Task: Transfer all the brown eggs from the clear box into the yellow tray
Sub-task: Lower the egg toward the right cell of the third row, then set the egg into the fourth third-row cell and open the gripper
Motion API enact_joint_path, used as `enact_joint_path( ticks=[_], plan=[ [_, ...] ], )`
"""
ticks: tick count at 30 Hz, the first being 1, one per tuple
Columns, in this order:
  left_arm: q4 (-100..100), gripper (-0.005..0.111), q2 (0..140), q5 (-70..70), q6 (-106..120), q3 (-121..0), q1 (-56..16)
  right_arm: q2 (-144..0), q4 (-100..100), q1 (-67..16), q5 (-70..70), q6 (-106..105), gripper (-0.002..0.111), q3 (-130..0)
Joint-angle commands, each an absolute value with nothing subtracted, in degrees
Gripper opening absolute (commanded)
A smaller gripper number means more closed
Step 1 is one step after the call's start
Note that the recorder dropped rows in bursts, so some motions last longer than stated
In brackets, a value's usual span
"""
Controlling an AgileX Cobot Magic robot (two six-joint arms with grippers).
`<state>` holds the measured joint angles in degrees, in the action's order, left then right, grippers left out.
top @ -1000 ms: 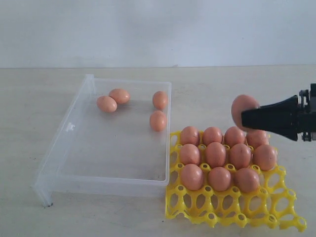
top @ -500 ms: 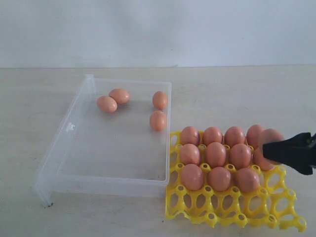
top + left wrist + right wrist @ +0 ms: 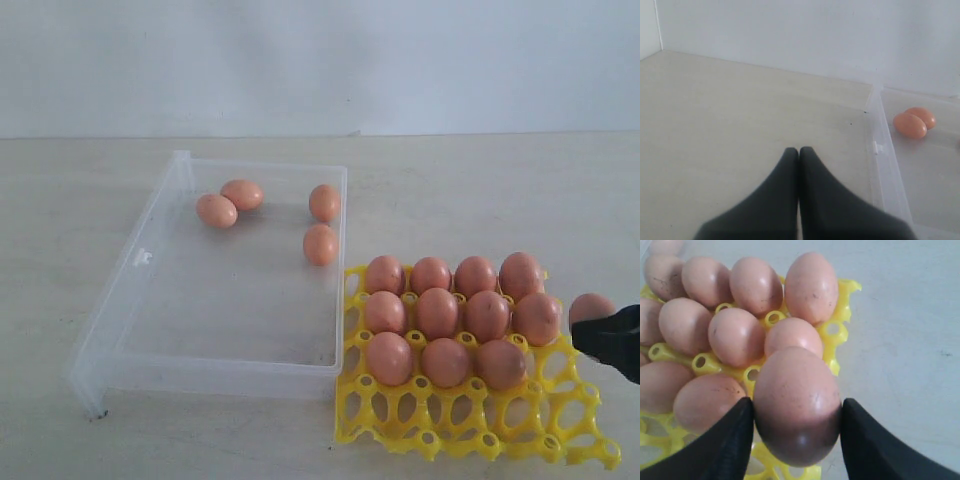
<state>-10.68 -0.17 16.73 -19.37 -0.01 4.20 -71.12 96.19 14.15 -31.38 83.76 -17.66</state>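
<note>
Clamping one egg (image 3: pixel 795 385) in the right gripper (image 3: pixel 796 415), just off the tray's (image 3: pixel 470 422) 3 o'clock edge.

Pinches it on both sides, level with the tray's second row in the exterior view and close over the outermost cups in the right wrist view. Counts eleven eggs (image 3: pixel 437 312) seated in the tray: four in the 12 o'clock row, four in the next, three in the third, leaving that row's 3 o'clock cup and the whole 6 o'clock row unfilled. Finds four more in the box (image 3: pixel 130 272), at the tray's 9 o'clock: two touching near the box's 11 o'clock corner, two slightly apart along its 3 o'clock wall toward 1 o'clock. Shows the left gripper (image 3: pixel 799 152) clenched tight on nothing, over bare table (image 3: pixel 730 115) just beside the box's wall.
</note>
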Motion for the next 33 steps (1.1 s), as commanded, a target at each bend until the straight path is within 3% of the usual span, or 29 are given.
enact_joint_path(
  ticks=[1, 5, 11, 33],
  plan=[
    [-10.3, -0.004, 0.0, 16.8, -19.8, 0.0, 3.9, -71.3, 96.0, 14.2, -34.7, 80.3, 0.000, -17.9],
    [-10.3, -0.004, 0.0, 16.8, -19.8, 0.0, 3.9, -71.5, 95.8, 13.3, -35.9, 76.9, 0.000, -18.0],
    [-10.3, -0.004, 0.0, 16.8, -19.8, 0.0, 3.9, -74.3, 95.8, 2.2, -26.1, 74.9, 0.000, -18.0],
    [-10.3, -0.004, 0.0, 16.8, -19.8, 0.0, 3.9, -75.3, 84.6, 2.1, -24.3, 70.2, 0.000, -18.0]
  ],
)
